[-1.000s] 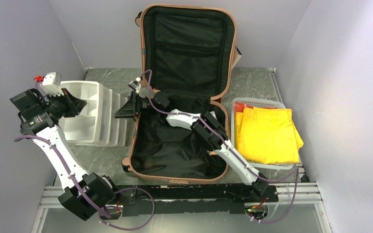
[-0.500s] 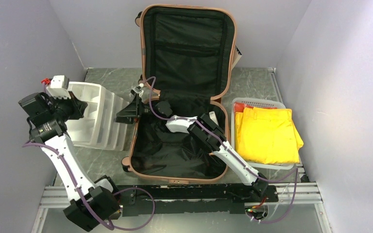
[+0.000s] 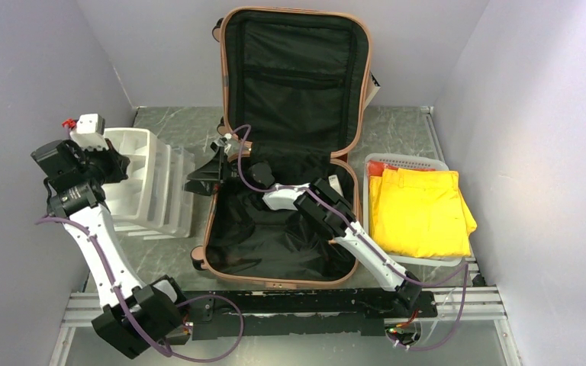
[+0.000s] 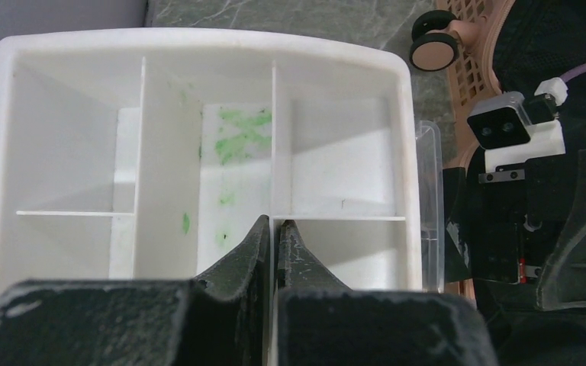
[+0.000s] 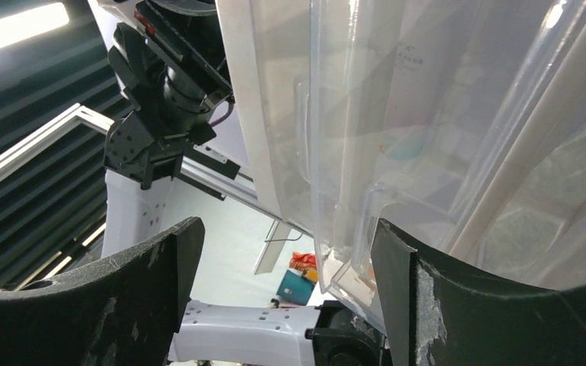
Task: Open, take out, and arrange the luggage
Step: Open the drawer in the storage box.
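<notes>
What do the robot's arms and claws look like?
The left arm and right arm are white tubes with chunky black joints and purple cables looping along them. The left claw and right claw each have two black fingers. A white box tops the left wrist.

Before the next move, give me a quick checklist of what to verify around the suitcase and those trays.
1. Luggage lid open: ok, it stands upright.
2. Left gripper hold on the white tray: ok, shut on a divider.
3. Right gripper hold on the clear plastic piece: not ok, jaws open on either side of it.
4. Luggage base emptied: cannot tell, the right arm hides part of the lining.
5. Yellow garment in the basket: ok.
</notes>
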You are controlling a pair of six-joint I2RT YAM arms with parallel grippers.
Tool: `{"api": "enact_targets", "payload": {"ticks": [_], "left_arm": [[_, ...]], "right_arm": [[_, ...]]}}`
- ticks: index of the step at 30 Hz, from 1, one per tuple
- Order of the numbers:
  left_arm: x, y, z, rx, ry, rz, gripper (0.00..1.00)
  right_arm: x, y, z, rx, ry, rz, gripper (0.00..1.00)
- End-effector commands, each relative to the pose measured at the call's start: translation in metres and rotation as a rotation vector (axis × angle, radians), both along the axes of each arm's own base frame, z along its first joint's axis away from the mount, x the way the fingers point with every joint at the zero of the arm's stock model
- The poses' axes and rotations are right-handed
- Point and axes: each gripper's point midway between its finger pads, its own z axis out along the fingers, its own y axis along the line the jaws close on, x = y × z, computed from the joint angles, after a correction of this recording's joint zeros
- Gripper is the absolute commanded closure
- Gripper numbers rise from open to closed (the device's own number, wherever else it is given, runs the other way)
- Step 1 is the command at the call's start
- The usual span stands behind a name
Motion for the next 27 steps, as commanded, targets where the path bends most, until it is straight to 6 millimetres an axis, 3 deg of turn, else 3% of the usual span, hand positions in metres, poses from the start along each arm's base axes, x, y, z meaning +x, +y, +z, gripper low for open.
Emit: {"api": "enact_targets", "payload": {"ticks": [1, 9, 20, 23, 27], "left_arm": [[0.01, 0.032, 0.006, 0.127, -0.015, 0.095, 0.95], [0.019, 0.043, 0.009, 0.199, -0.017, 0.12, 0.95], [0.027, 0.051, 0.003, 0.278, 0.006, 0.131, 0.95], [0.029, 0.048, 0.0, 0.284, 0.012, 0.119, 0.95], [0.032, 0.046, -0.001, 0.291, 0.013, 0.109, 0.95]], "right_arm": [[-0.024, -0.042, 0.069, 0.254, -0.167, 0.017, 0.17], [-0.017, -0.051, 0.068, 0.239, -0.191, 0.003, 0.18], [-0.006, -0.051, 0.04, 0.121, -0.25, -0.014, 0.19], [0.0, -0.044, 0.034, 0.07, -0.278, -0.019, 0.17], [0.007, -0.024, 0.01, -0.099, -0.285, 0.018, 0.13]]}}
